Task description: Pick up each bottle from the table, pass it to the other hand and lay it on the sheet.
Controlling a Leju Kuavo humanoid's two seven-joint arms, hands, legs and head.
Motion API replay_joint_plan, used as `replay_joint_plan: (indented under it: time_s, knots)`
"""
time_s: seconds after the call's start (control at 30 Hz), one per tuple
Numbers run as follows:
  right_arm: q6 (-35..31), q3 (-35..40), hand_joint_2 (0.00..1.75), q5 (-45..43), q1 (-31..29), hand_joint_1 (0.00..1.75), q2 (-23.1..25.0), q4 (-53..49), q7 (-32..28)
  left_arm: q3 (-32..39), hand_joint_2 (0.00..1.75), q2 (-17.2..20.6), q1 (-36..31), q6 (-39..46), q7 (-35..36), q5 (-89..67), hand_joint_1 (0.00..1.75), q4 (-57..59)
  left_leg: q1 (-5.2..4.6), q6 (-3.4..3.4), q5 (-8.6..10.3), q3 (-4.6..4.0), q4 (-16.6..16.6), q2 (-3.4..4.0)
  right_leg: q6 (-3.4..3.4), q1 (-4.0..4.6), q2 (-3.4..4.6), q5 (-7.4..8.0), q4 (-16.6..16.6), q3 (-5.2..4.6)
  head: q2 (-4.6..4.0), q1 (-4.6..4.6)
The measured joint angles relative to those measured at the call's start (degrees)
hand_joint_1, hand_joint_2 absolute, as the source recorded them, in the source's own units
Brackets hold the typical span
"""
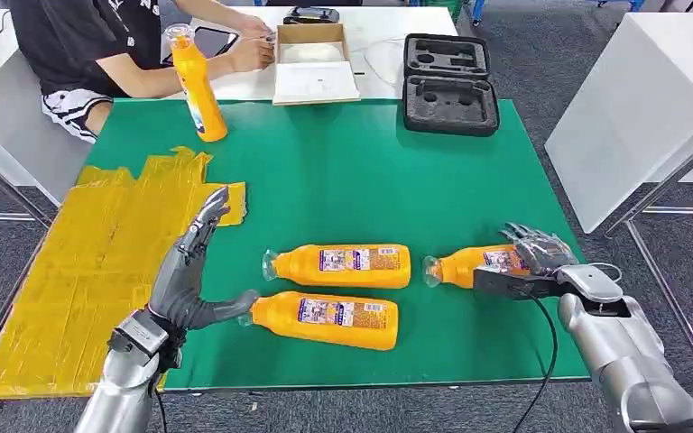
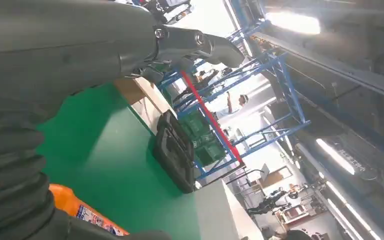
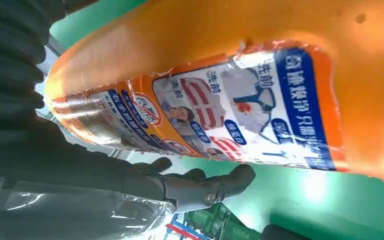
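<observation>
Altogether four orange bottles (image 1: 343, 266): three lying, one standing; right hand (image 1: 536, 253) grips one, left hand (image 1: 189, 271) spread wide.

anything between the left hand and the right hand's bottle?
Yes: in the head view two lying bottles, the far one and the near one, sit between the left hand and the right bottle.
</observation>
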Motion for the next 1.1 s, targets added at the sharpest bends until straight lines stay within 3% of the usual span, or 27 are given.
replay_joint_plan:
  time_s: [0.47,0.53,0.57,0.6,1.1]
  knots:
    - [-1.9,-1.7,1.75,2.0,0.3,0.00,0.1,0.2,1.1,0.1,1.75,-0.7,-0.4,-0.9,0.3,0.0,0.00,0.9,0.00,0.00,-0.01,-0.01,0.0,0.00,0.00,0.00,0.00,-0.01,0.0,-0.03,0.00,0.00]
    - [2.3,-2.0,1.75,1.5,0.0,0.00,-0.1,1.1,1.6,0.1,1.75,-0.8,-0.9,-1.4,0.5,0.3,0.00,1.4,0.00,0.00,-0.01,0.02,0.0,0.01,0.00,0.00,0.00,-0.01,0.0,-0.05,0.00,-0.02]
    - [5.6,-2.2,1.75,0.8,-0.3,1.45,-0.5,1.7,1.6,0.0,1.75,-0.9,-1.2,-1.6,0.6,0.3,0.00,1.9,0.00,0.00,-0.02,0.09,0.0,0.01,0.00,0.00,0.00,-0.02,0.0,-0.02,0.00,0.00]
    - [7.4,-2.4,1.75,0.6,-0.4,1.75,-1.0,2.3,1.5,0.1,1.75,-1.1,-1.4,-1.6,0.6,0.3,0.00,2.5,0.00,0.00,-0.04,0.15,0.0,-0.02,-0.01,0.00,-0.01,-0.04,0.0,0.04,0.00,-0.02]
    - [8.7,-3.0,1.75,-1.1,-1.4,1.75,-3.5,6.9,-0.4,0.1,1.75,-1.7,-2.9,-1.5,0.2,0.9,0.00,6.4,0.00,0.06,-0.15,0.63,0.0,-0.28,0.03,-0.01,-0.09,-0.16,-0.1,0.26,0.00,0.00]
